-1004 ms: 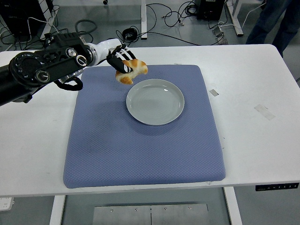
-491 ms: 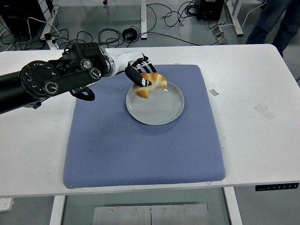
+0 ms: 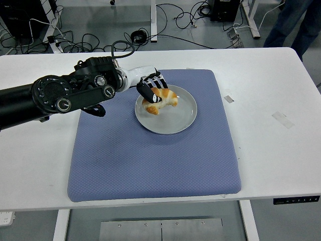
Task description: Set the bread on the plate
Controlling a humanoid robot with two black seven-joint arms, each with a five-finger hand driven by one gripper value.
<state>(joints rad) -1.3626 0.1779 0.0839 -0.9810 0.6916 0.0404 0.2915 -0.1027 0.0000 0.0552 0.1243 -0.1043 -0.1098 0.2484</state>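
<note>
A golden-brown piece of bread (image 3: 163,100) is low over the left part of the grey plate (image 3: 178,118), which sits on the blue mat (image 3: 150,160). My left hand (image 3: 152,91) has its fingers curled around the bread from the upper left. Whether the bread touches the plate surface I cannot tell. The black left arm reaches in from the left edge. The right arm is out of sight.
Strips of tape (image 3: 282,119) lie on the white table right of the mat. Cables (image 3: 175,20) and desk legs cover the floor beyond the far edge. A person's legs (image 3: 293,22) stand at the top right.
The left hand carried the bread rightward and down, from near the mat's far edge to low over the plate's left part.
</note>
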